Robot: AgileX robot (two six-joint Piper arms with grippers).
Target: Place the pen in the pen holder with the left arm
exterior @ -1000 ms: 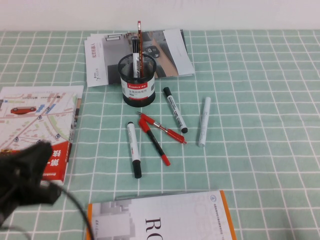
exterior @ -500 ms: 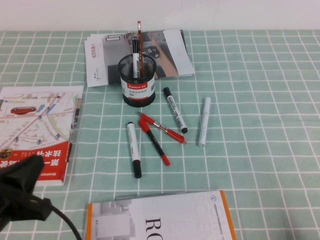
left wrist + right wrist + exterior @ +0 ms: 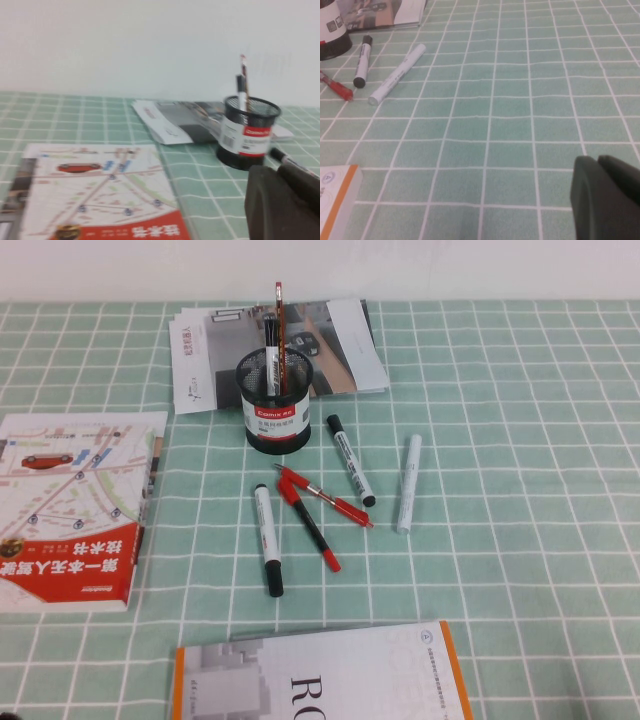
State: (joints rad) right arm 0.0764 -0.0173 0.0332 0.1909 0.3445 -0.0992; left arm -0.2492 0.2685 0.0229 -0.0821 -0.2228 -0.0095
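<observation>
The pen holder (image 3: 273, 412) stands at the table's middle back; it also shows in the left wrist view (image 3: 248, 134). The pen (image 3: 270, 360), white with a black top, stands upright in it beside a red-brown pencil, and shows in the left wrist view too (image 3: 241, 95). My left gripper (image 3: 275, 170) is shut and empty, well above the table and well back from the holder, near the red booklet. It is out of the high view. My right gripper (image 3: 596, 160) is shut and empty over bare cloth on the right.
Loose on the cloth in front of the holder: two black-capped white markers (image 3: 350, 460) (image 3: 267, 540), two red pens (image 3: 322, 498), an all-white marker (image 3: 408, 483). A red map booklet (image 3: 70, 505) lies left, a brochure (image 3: 330, 345) behind the holder, an orange-edged book (image 3: 320, 680) at the front.
My left arm has drawn back toward the near left corner and left the high view. The pens and the holder have not moved.
</observation>
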